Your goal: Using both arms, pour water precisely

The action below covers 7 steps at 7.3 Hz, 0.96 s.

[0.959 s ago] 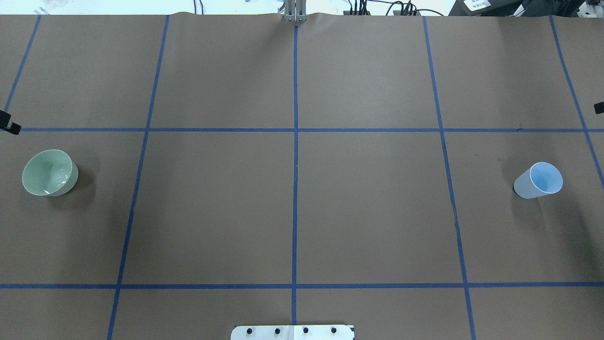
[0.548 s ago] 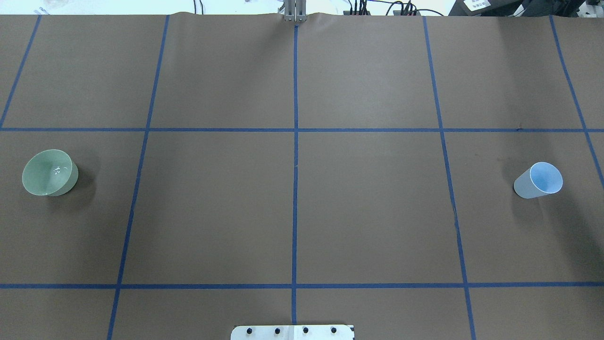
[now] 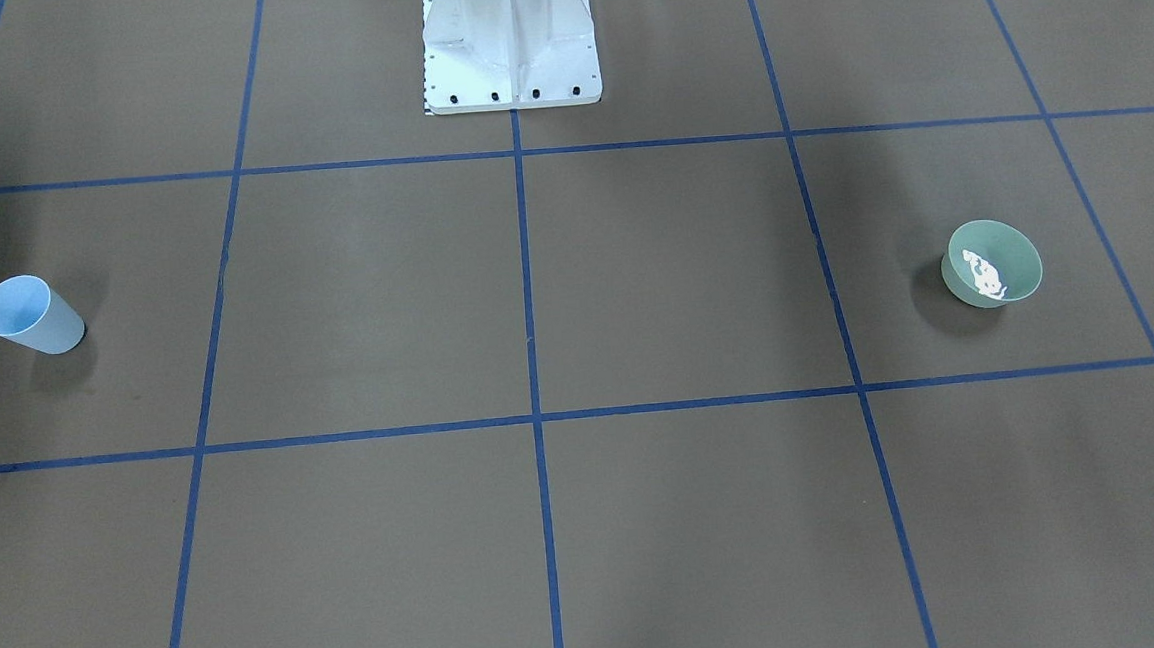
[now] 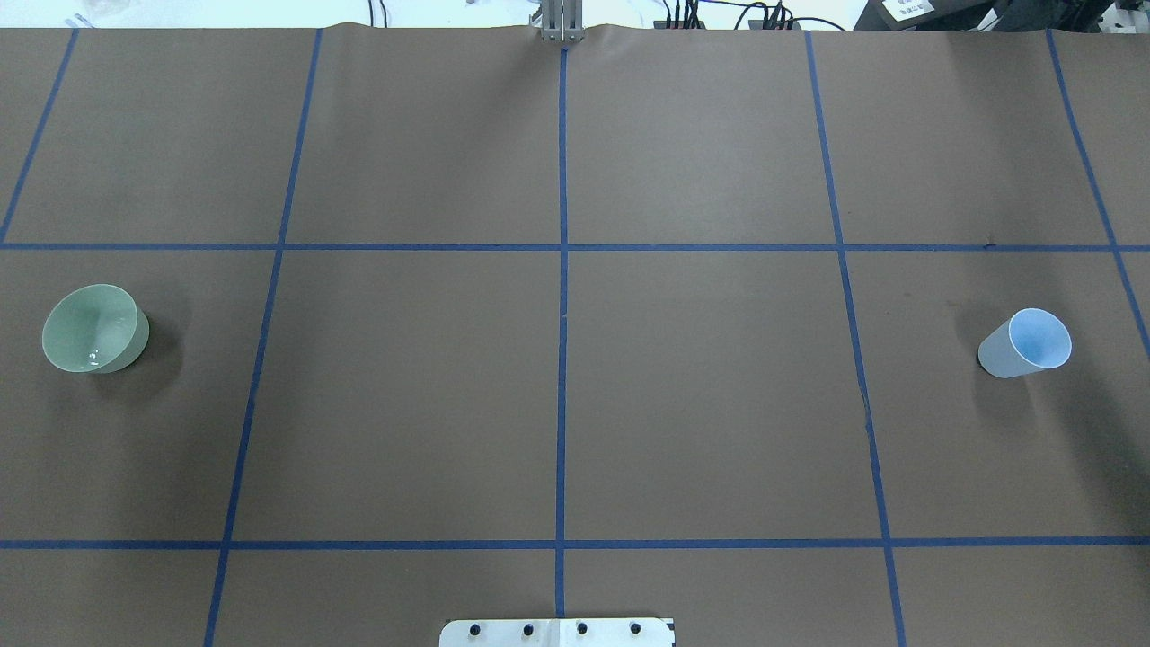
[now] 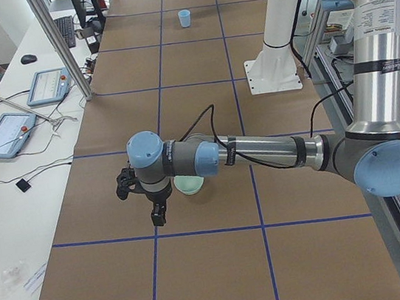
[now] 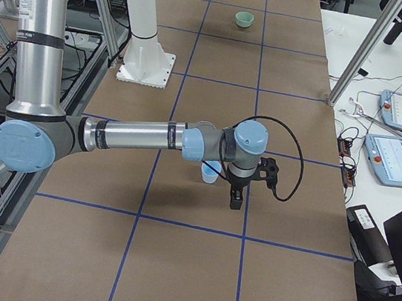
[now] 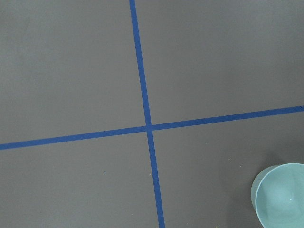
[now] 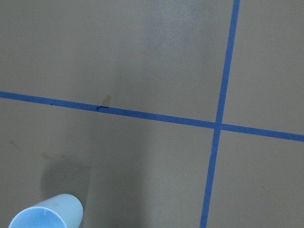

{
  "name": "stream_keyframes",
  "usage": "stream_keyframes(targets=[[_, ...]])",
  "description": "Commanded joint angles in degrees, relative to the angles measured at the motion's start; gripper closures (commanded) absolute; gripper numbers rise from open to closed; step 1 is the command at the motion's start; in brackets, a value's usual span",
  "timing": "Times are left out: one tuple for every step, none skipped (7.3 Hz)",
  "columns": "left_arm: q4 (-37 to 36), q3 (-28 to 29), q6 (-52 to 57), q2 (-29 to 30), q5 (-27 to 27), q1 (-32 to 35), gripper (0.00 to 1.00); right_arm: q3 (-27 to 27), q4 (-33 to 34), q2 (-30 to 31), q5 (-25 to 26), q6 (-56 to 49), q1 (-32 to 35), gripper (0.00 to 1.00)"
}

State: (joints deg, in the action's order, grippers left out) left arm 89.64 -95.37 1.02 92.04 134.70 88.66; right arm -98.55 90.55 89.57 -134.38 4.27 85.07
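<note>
A green bowl (image 4: 94, 328) stands at the table's left end, with whitish glints of water (image 3: 985, 275) in it. A light blue cup (image 4: 1029, 343) stands upright at the right end. Neither gripper shows in the overhead or front views. In the exterior left view my left gripper (image 5: 158, 215) hangs just outboard of the bowl (image 5: 189, 185); I cannot tell if it is open. In the exterior right view my right gripper (image 6: 236, 200) hangs beside the cup (image 6: 210, 173); I cannot tell its state. The left wrist view shows the bowl (image 7: 280, 195), the right wrist view the cup (image 8: 46, 214).
The white pedestal (image 3: 509, 38) stands at the table's middle near the robot. Blue tape lines (image 4: 562, 270) divide the brown table cover into squares. Aluminium posts (image 5: 59, 47) and tablets (image 6: 399, 111) stand along the operators' side.
The black gripper tips seen a second ago at the overhead view's left and right edges have moved outward out of that view. The glints in the bowl have shifted. Bowl and cup have not moved.
</note>
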Motion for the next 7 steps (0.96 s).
stream_keyframes(targets=[[0.3,-0.8,0.0,-0.7,1.1,0.0,0.00,0.0,1.0,-0.6,-0.1,-0.4,1.4,0.00],[0.1,-1.0,-0.1,-0.7,1.9,0.0,0.00,0.2,0.8,-0.6,0.1,-0.2,1.4,0.00],[0.2,-1.6,0.0,-0.6,1.9,0.0,0.00,-0.1,0.9,-0.4,-0.3,-0.2,1.5,0.00],[0.2,-2.1,-0.1,-0.9,1.9,0.1,0.00,-0.1,0.7,0.3,-2.2,-0.2,2.5,0.00],[0.3,-5.2,0.1,-4.6,1.2,0.0,0.00,-0.4,0.5,0.5,-3.2,-0.2,2.9,0.00],[0.7,-7.5,0.1,-6.4,1.2,0.0,0.00,-0.9,0.0,3.0,-2.6,-1.1,3.4,0.00],[0.8,-9.1,0.1,-7.9,1.1,0.0,0.00,-2.2,-3.6,5.1,-2.3,-1.2,3.6,0.00]])
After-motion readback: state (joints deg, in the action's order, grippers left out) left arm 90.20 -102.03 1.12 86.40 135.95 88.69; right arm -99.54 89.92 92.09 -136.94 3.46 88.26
